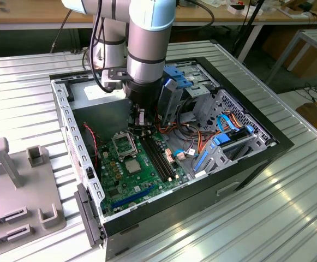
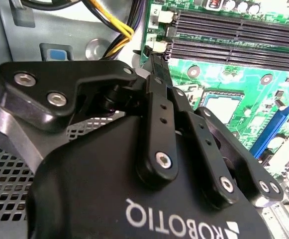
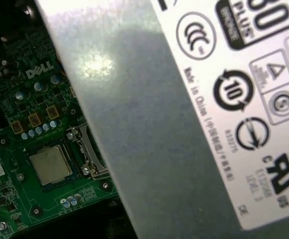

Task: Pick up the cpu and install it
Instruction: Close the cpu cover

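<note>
Gripper [image 1: 141, 126] hangs inside the open computer case [image 1: 278, 146], low over the far edge of the green motherboard [image 1: 126, 185], near one end of the long black memory slots [image 1: 159, 159]. It is closed. In the second wrist view we see its black body over the board, with yellow and black wires [image 2: 115, 31] beyond it.

The cpu [image 1: 132, 166] lies flat on the motherboard, grey top up, apart from the gripper. It sits inside the square socket outline. The hinged silver socket frame [image 1: 122, 144] stands raised just beside it, between cpu and gripper in the exterior view. In the first wrist view we see the cpu [image 3: 49, 164] with that frame touching the socket's edge, and a grey labelled box [image 3: 144, 129] in front.

The arm [image 1: 147, 49] comes down from above into the case. Blue cables [image 1: 226, 123] lie in the case toward the exterior view's right. The case rests on a ribbed metal table [image 1: 256, 224]. A grey fixture [image 1: 16, 180] sits on the table at the exterior view's left, close beside the case.
</note>
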Controlling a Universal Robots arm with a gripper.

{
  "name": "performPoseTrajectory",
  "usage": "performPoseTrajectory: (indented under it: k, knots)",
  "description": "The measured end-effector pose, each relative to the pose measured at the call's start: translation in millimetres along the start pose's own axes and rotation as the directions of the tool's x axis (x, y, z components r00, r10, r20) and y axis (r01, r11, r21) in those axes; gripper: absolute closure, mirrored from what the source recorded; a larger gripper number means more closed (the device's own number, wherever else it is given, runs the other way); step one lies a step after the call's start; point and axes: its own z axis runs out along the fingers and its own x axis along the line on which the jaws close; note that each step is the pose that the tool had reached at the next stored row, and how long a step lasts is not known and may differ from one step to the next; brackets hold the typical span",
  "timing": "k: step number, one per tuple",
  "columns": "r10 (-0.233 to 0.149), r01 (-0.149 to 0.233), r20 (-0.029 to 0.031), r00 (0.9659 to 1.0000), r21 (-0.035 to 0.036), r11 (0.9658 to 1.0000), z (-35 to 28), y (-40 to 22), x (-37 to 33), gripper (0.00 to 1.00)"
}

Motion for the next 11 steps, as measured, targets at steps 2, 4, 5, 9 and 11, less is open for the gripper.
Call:
performPoseTrajectory:
  k: [2,4,5,9,11]
  knots:
    - [0.000,0.000,0.0004,1.0000,-0.0001,1.0000,0.1,0.0,0.0,0.89]
    - [0.000,0.000,0.0009,1.0000,0.0001,1.0000,-0.5,0.0,-0.1,0.89]
    - [0.000,0.000,0.0019,1.0000,0.0003,1.0000,-3.4,-0.3,0.0,0.89]
    - [0.000,0.000,0.0004,1.0000,0.0004,1.0000,-9.6,-0.5,0.6,0.89]
    - [0.000,0.000,0.0000,1.0000,0.0004,1.0000,-9.6,-1.3,2.8,0.89]
